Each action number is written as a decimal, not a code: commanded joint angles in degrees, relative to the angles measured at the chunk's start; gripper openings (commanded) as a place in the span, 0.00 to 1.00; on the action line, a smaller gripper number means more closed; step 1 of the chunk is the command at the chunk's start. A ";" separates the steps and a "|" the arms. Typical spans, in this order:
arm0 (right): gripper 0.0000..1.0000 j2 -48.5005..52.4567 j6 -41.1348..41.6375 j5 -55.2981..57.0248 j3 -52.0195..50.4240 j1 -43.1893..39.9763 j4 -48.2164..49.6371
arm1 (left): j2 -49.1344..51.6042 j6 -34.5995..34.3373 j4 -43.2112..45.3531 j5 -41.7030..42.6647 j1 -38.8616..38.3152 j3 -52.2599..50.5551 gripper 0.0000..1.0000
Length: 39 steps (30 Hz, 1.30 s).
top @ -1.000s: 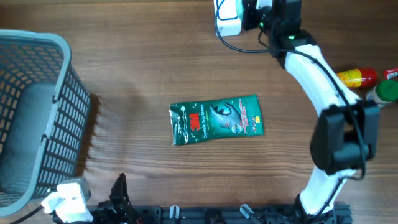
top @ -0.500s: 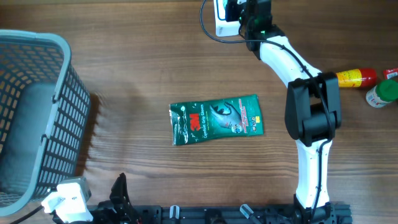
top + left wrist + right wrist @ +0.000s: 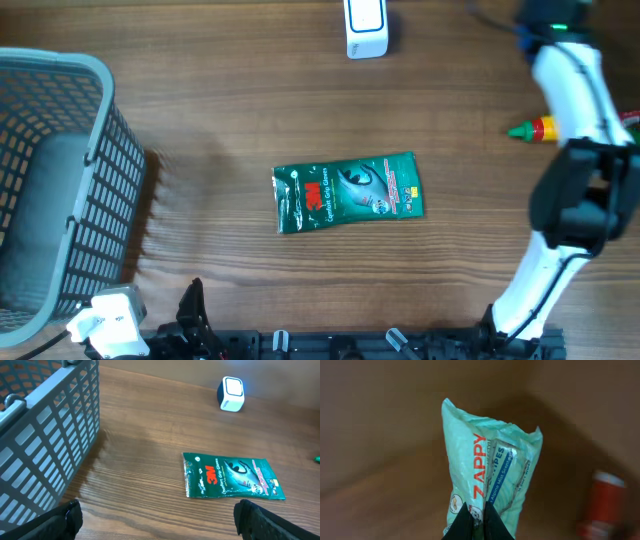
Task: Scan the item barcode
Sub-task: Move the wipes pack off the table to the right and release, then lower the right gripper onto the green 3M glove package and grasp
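My right gripper (image 3: 479,521) is shut on the lower edge of a mint-green Zappy wipes pack (image 3: 490,467), which stands upright in front of the right wrist camera. In the overhead view the right arm (image 3: 572,90) reaches to the top right corner, and its gripper and the pack lie beyond the frame edge. The white barcode scanner (image 3: 365,28) sits at the top middle of the table, also seen as the white scanner (image 3: 231,394) in the left wrist view. My left gripper (image 3: 161,521) stands wide open high over bare wood, with nothing between its fingers.
A green 3M gloves pack (image 3: 348,192) lies flat mid-table. A grey slatted basket (image 3: 60,190) fills the left side. A red bottle with a green tip (image 3: 532,129) lies at the right, partly behind the right arm, and shows blurred (image 3: 600,505) beside the wipes.
The right arm has swung from the scanner at the top middle over to the top right corner, carrying the wipes pack. The left arm has not moved.
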 commanded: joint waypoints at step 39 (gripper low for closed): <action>1.00 -20.39 33.16 -39.98 -19.87 31.15 -47.50 | -0.15 0.09 0.13 0.48 0.33 -0.20 1.00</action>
